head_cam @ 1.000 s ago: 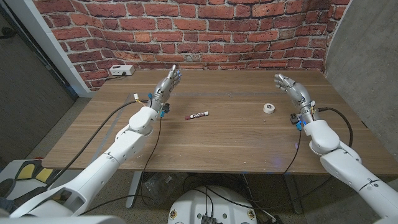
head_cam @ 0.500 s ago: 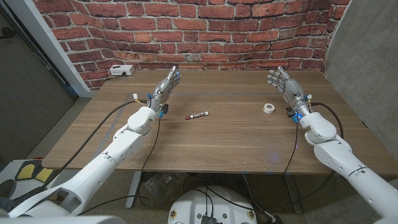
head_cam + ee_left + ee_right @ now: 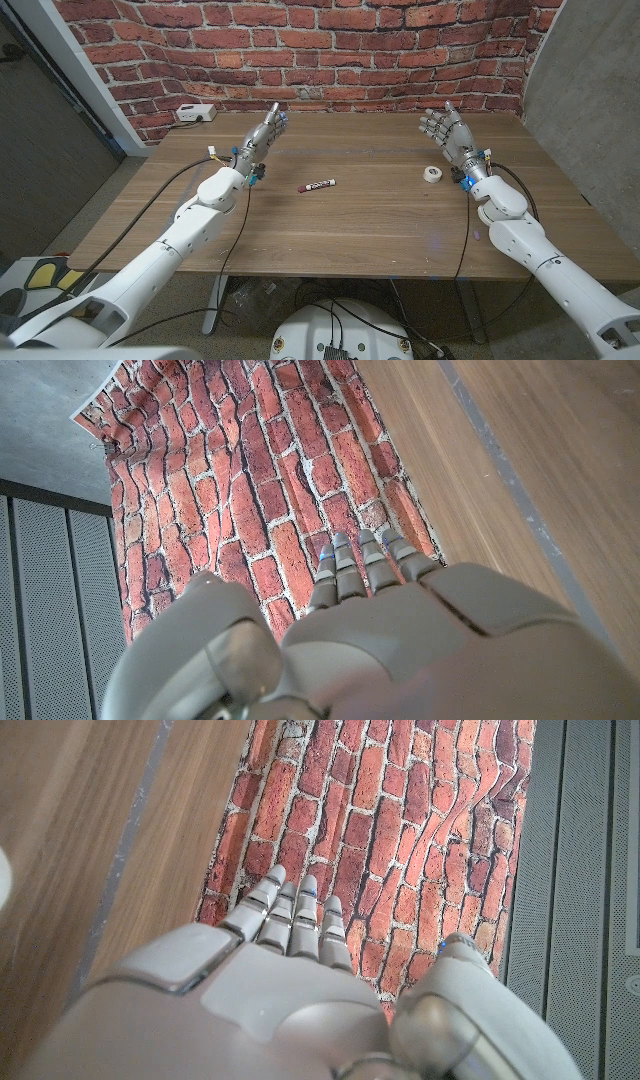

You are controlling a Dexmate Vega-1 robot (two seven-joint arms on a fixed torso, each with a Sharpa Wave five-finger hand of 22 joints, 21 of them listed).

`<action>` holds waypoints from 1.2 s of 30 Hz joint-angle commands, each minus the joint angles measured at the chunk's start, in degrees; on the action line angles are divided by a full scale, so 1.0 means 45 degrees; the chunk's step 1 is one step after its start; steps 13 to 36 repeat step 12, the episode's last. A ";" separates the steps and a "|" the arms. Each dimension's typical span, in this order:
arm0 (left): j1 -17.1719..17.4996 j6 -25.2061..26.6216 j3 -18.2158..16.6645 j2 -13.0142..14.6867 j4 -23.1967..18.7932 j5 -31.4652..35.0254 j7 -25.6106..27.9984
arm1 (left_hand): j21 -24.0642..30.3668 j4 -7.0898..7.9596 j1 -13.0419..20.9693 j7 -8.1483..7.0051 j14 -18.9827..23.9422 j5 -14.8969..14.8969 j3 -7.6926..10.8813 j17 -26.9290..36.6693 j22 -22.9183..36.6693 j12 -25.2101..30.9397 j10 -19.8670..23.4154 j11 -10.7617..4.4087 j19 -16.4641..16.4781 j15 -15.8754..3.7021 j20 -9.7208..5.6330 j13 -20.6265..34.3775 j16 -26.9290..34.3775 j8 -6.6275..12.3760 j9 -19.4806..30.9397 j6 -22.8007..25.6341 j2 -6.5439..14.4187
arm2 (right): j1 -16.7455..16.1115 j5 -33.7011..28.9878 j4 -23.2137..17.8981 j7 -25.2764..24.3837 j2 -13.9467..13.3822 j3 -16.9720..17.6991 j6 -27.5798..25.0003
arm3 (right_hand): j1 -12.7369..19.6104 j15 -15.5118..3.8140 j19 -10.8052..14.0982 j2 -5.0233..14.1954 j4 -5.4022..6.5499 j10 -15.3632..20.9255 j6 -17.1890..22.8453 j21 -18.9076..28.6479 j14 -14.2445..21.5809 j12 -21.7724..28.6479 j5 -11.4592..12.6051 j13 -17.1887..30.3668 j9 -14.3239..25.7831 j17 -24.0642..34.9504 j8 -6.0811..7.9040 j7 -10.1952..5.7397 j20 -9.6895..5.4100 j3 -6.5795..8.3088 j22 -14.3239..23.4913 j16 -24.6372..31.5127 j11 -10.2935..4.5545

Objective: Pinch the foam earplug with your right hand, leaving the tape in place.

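Right hand [image 3: 446,131] hangs empty above the table [image 3: 360,225], fingers apart, just behind the tape [image 3: 432,175]. Left hand [image 3: 264,135] (also empty, fingers straight) is raised at the far left. What looks like a marker pen, white with a dark red cap, lies mid-table, well apart from both.

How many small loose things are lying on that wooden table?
2: a tape roll beside the right hand, and a white marker pen with a dark red cap near the middle. A white box sits by the wall.

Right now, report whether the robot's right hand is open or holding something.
Open: the right hand holds nothing, fingers apart, raised beside the small white tape roll.
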 commanded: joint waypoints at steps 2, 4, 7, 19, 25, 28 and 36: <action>-0.0186 -0.0012 -0.0023 0.0139 0.0276 -0.0363 -0.0623 | -0.0034 -0.0020 0.0017 0.0053 -0.0097 0.0035 -0.0094 0.0061 0.0040 -0.0012 -0.0110 -0.0034 -0.0051 -0.0029 -0.0019 0.0029 -0.0078 0.0062 0.0059 -0.0048 0.0116 | 0.0388 0.0291 0.0346 0.0274 0.0259 -0.0312 -0.0051 | -0.0148 -0.0004 -0.0037 -0.0063 -0.0011 -0.0108 -0.0016 -0.0034 -0.0080 0.0029 0.0104 -0.0001 0.0030 0.0037 0.0043 0.0015 -0.0026 -0.0101 0.0023 0.0028 0.0015; -0.0109 -0.0036 -0.0066 0.0197 0.0217 -0.0358 -0.0581 | -0.0037 -0.0020 0.0018 0.0052 -0.0100 0.0035 -0.0096 0.0062 0.0040 -0.0012 -0.0118 -0.0012 -0.0060 -0.0036 -0.0020 0.0029 -0.0076 0.0067 0.0059 -0.0045 0.0118 | 0.0457 0.0163 0.0368 0.0252 0.0209 -0.0389 -0.0111 | -0.0170 -0.0014 -0.0043 -0.0074 -0.0006 -0.0115 -0.0001 -0.0037 -0.0088 0.0033 0.0108 -0.0002 0.0030 0.0036 0.0059 0.0015 -0.0017 -0.0116 0.0022 0.0029 0.0016; 0.0039 -0.0144 -0.0150 0.0275 0.0134 -0.0298 -0.0448 | -0.0041 -0.0018 0.0020 0.0076 -0.0102 0.0035 -0.0100 0.0062 0.0041 -0.0004 -0.0109 -0.0001 -0.0073 -0.0032 -0.0018 0.0029 -0.0070 0.0082 0.0059 -0.0021 0.0123 | 0.0556 0.0219 0.0492 0.0363 0.0269 -0.0464 -0.0155 | -0.0204 -0.0008 -0.0058 -0.0089 0.0002 -0.0122 0.0010 -0.0043 -0.0099 0.0041 0.0114 -0.0003 0.0029 0.0034 0.0078 0.0034 -0.0003 -0.0138 0.0021 0.0032 0.0016; 0.0212 -0.0252 -0.0304 0.0360 0.0075 -0.0324 -0.0311 | -0.0042 -0.0017 0.0023 0.0086 -0.0095 0.0036 -0.0106 0.0062 0.0041 0.0008 -0.0090 0.0008 -0.0078 -0.0034 -0.0021 0.0029 -0.0060 0.0108 0.0058 0.0033 0.0127 | 0.0574 0.0088 0.0537 0.0301 0.0336 -0.0562 -0.0064 | -0.0260 0.0015 -0.0078 -0.0113 0.0015 -0.0113 0.0046 -0.0051 -0.0114 0.0065 0.0126 -0.0006 0.0027 0.0031 0.0115 0.0045 0.0004 -0.0174 0.0019 0.0038 0.0041; 0.0212 -0.0252 -0.0304 0.0360 0.0075 -0.0324 -0.0311 | -0.0042 -0.0017 0.0023 0.0086 -0.0095 0.0036 -0.0106 0.0062 0.0041 0.0008 -0.0090 0.0008 -0.0078 -0.0034 -0.0021 0.0029 -0.0060 0.0108 0.0058 0.0033 0.0127 | 0.0574 0.0088 0.0537 0.0301 0.0336 -0.0562 -0.0064 | -0.0260 0.0015 -0.0078 -0.0113 0.0015 -0.0113 0.0046 -0.0051 -0.0114 0.0065 0.0126 -0.0006 0.0027 0.0031 0.0115 0.0045 0.0004 -0.0174 0.0019 0.0038 0.0041; 0.0212 -0.0252 -0.0304 0.0360 0.0075 -0.0324 -0.0311 | -0.0042 -0.0017 0.0023 0.0086 -0.0095 0.0036 -0.0106 0.0062 0.0041 0.0008 -0.0090 0.0008 -0.0078 -0.0034 -0.0021 0.0029 -0.0060 0.0108 0.0058 0.0033 0.0127 | 0.0574 0.0088 0.0537 0.0301 0.0336 -0.0562 -0.0064 | -0.0260 0.0015 -0.0078 -0.0113 0.0015 -0.0113 0.0046 -0.0051 -0.0114 0.0065 0.0126 -0.0006 0.0027 0.0031 0.0115 0.0045 0.0004 -0.0174 0.0019 0.0038 0.0041; 0.0212 -0.0252 -0.0304 0.0360 0.0075 -0.0324 -0.0311 | -0.0042 -0.0017 0.0023 0.0086 -0.0095 0.0036 -0.0106 0.0062 0.0041 0.0008 -0.0090 0.0008 -0.0078 -0.0034 -0.0021 0.0029 -0.0060 0.0108 0.0058 0.0033 0.0127 | 0.0574 0.0088 0.0537 0.0301 0.0336 -0.0562 -0.0064 | -0.0260 0.0015 -0.0078 -0.0113 0.0015 -0.0113 0.0046 -0.0051 -0.0114 0.0065 0.0126 -0.0006 0.0027 0.0031 0.0115 0.0045 0.0004 -0.0174 0.0019 0.0038 0.0041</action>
